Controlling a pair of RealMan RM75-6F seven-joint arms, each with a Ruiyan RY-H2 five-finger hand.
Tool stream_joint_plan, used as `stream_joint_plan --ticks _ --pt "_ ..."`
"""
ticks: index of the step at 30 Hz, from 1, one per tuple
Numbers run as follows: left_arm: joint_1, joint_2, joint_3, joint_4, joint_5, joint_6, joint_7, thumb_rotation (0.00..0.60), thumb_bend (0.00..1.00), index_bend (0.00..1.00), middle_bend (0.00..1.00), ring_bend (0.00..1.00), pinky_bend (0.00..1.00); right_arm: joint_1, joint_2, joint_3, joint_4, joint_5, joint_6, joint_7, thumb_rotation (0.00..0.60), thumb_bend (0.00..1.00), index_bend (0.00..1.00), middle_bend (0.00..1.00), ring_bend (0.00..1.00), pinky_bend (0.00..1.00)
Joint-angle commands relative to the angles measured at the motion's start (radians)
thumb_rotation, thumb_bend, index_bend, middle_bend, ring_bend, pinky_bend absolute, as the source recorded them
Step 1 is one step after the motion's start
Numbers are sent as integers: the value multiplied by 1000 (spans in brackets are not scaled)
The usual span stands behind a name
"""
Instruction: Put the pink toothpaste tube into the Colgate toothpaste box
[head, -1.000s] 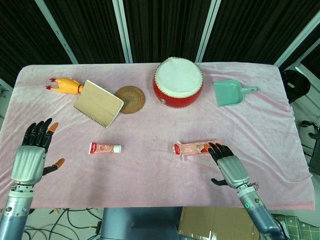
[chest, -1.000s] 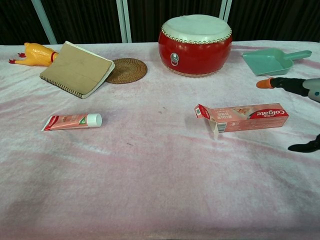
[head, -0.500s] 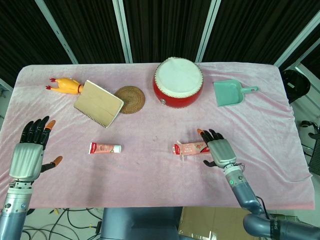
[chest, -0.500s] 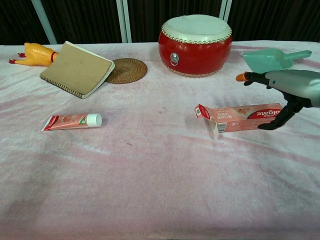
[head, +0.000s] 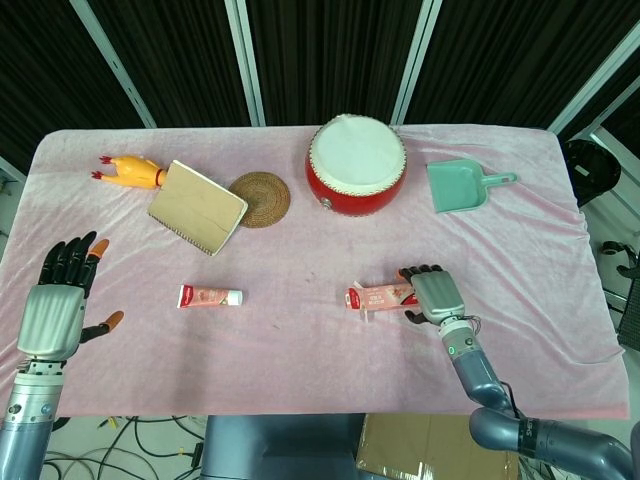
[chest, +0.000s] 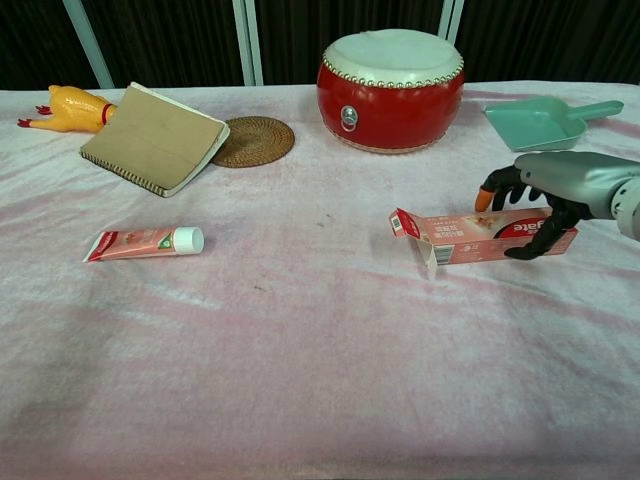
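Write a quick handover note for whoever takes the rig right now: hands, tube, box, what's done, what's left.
Right hand: fingers curled over the closed end of the box, thumb on its front; a firm grip isn't certain.
Left hand: open, holding nothing, at the table's left edge.
Box: lying flat, flap end open toward the tube.
Tube: flat on the cloth, capped, untouched.
Done: right hand at the box.
Left: pick up the tube, slide it in.

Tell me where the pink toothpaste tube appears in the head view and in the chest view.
Head view: the pink toothpaste tube lies left of centre, below the notebook.
Chest view: it lies at the left, cap pointing right, in front of the notebook.
Shared landmark: the red drum, far behind and to the right.
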Motion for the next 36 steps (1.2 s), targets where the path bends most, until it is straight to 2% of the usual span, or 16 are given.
stream_joint_plan --ticks 1,7,10,18,21,28,30,36 --pt "0 -2 3 1 1 -2 0 600 63 32 0 0 48 4 -2 -3 8 1 0 4 600 221 348 337 280 286" --pt "-1 -3 14 -3 2 -12 3 600 63 40 0 0 48 9 7 -16 6 -1 1 14 600 249 437 430 400 456" --pt "-3 -3 19 -5 3 -18 8 600 63 49 0 0 49 7 16 -17 -6 -9 7 28 600 256 441 438 428 522" --pt "-24 -21 29 -9 -22 -67 61 600 63 60 0 0 78 5 72 -5 -82 -30 35 50 600 256 441 438 428 524" --pt "-60 -33 16 -10 -90 -132 134 600 63 93 24 29 132 5 105 8 -128 -29 46 58 600 256 442 438 428 524" --pt "-154 -107 -32 60 -244 -239 288 600 82 270 202 199 336 -8 156 8 -190 -16 62 72 600 256 441 438 428 524" --pt "-206 -179 -56 133 -347 -308 315 600 96 283 229 218 352 -16 172 2 -206 -15 69 82 600 256 441 438 428 524" --pt "-273 -259 -63 212 -443 -380 346 600 134 321 278 241 367 -18 188 -3 -220 -24 77 95 600 256 441 438 428 524"
